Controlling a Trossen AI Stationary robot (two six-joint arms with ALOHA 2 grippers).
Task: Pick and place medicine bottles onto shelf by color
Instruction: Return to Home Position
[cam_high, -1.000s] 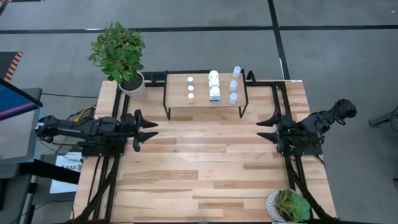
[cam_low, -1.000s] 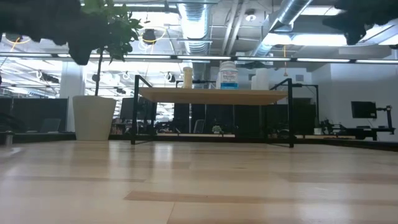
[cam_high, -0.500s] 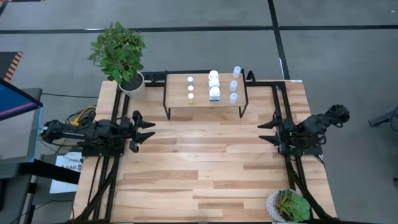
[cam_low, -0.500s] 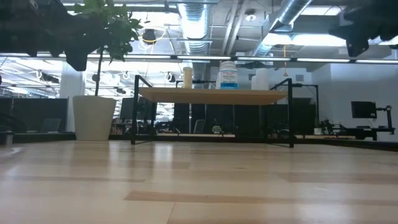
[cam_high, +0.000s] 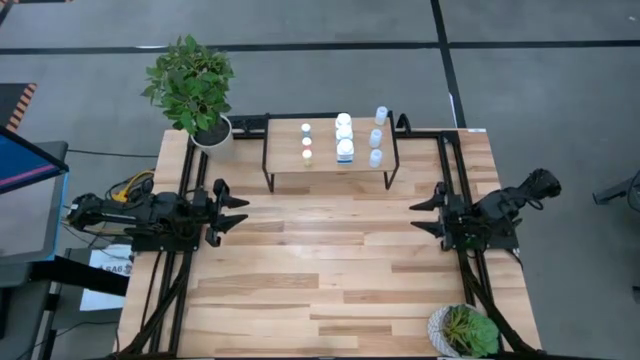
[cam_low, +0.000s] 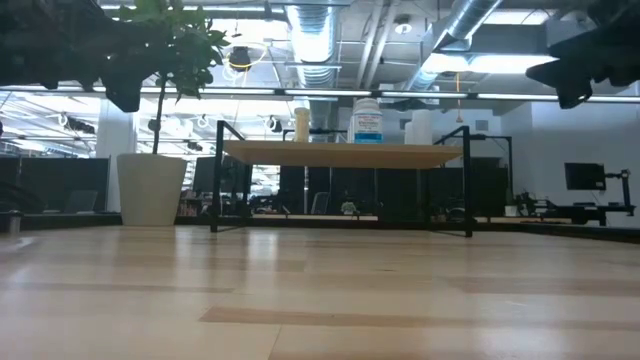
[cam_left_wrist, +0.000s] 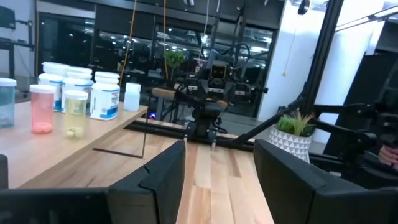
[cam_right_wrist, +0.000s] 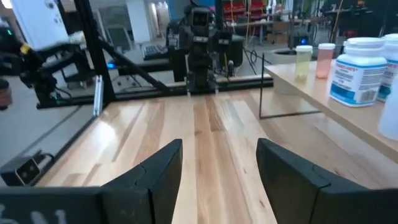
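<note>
The shelf (cam_high: 330, 168) stands at the table's far middle on its black frame. On its board the medicine bottles stand upright in three rows: small yellowish and pink ones (cam_high: 307, 142), chunkier white ones (cam_high: 344, 135) and pale blue ones (cam_high: 376, 137). My left gripper (cam_high: 243, 211) hovers open by the table's left edge, pointing right. My right gripper (cam_high: 415, 217) hovers open by the right edge, pointing left. Nothing is between either pair of fingers. The left wrist view shows the bottles (cam_left_wrist: 74, 99) on the shelf, and the right wrist view shows them too (cam_right_wrist: 357, 68).
A leafy plant in a white pot (cam_high: 210, 130) stands at the far left corner. A small succulent in a patterned pot (cam_high: 462, 330) sits at the near right corner. Bare wooden tabletop (cam_high: 330, 260) lies between the two arms and in front of the shelf.
The right arm has sunk lower above the table. The right wrist drew in toward the table. The left gripper's nose tipped up a little. Neither gripper's finger gap changed, and the bottles kept still.
</note>
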